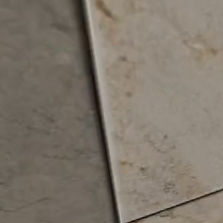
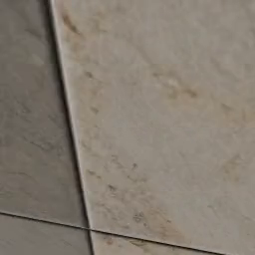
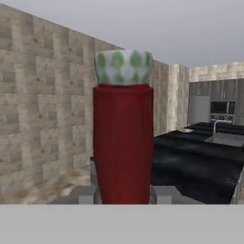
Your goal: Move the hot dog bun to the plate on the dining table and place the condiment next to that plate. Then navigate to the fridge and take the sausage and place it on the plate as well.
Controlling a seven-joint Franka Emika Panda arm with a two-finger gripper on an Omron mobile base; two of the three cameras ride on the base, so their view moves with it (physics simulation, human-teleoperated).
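In your hand view, the red ketchup bottle [image 3: 123,143] stands upright in the centre of the frame, its pale green-patterned cap [image 3: 124,66] at the top, and the gripper [image 3: 123,194] is clamped on its lower body, one fingertip [image 3: 85,194] on each side at the bottom. To the right, mid-frame, you see the black marble dining table [image 3: 190,167] with its faucet [image 3: 215,127]. Both base views look closely at beige wall tiles [image 1: 167,100] with dark grout lines.
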